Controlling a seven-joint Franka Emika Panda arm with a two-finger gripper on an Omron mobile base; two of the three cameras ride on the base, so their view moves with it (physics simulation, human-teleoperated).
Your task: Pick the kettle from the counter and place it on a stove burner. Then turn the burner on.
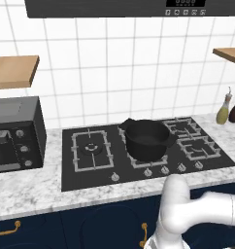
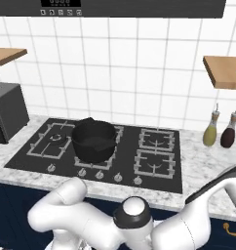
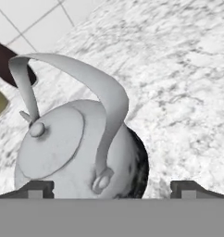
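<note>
Left base view: black pot [image 1: 147, 140] occupies the middle stove burner [image 1: 144, 158].
Right base view: counter [image 2: 207, 161] beside bottles.
Hand view: gripper [image 3: 114, 187] wide open, empty; kettle [image 3: 72, 152] between its tips.
Risk: the thin arched handle may slip if the jaws close off-centre.

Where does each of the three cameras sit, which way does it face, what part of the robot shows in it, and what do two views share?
Left base view: behind-left, facing the cooktop; white arm lower right.
Right base view: behind-right, same cooktop; arm along the bottom.
Hand view: on the hand, looking down at the kettle on the counter; gripper fingertips straddle it.
Shared: both base views show the black pot and two bottles.
</note>
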